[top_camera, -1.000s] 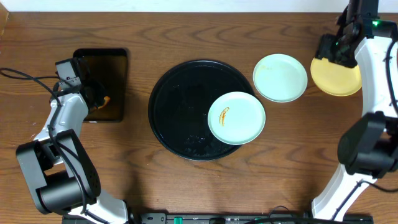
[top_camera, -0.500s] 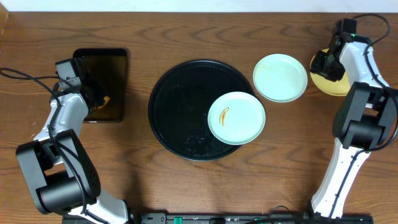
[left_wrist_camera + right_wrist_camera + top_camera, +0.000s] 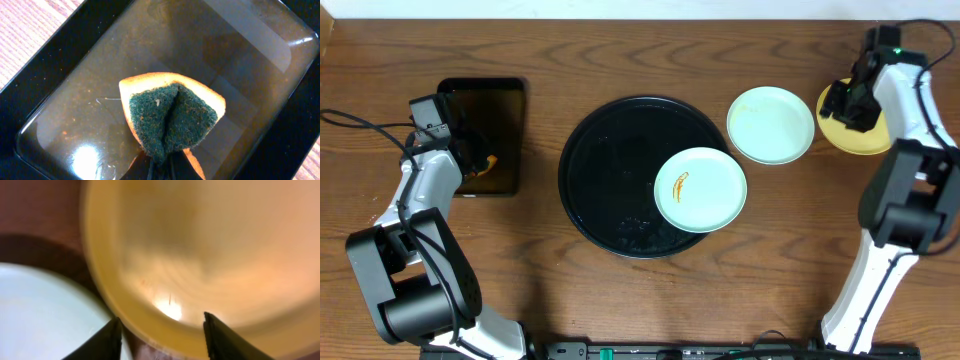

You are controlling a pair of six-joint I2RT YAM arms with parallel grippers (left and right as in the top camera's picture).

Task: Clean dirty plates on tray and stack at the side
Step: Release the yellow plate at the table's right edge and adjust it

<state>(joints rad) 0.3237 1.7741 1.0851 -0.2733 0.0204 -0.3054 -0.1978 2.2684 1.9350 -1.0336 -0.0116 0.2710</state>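
Yellow plate [image 3: 200, 255] | right wrist: right fingers [image 3: 111, 340] apart astride rim | left wrist: left fingers [image 3: 167, 173] pinch sponge [image 3: 170, 125]

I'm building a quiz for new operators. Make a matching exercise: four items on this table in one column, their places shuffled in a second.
Items:
1 smeared mint plate
2 faintly smeared mint plate
3 yellow plate
4 sponge

Places:
A pinched in the left end effector, over the rectangular tray
B on bare table between round tray and yellow plate
C beneath the right end effector
D across the round tray's right rim

Pairs: 1-D, 2-B, 3-C, 4-A
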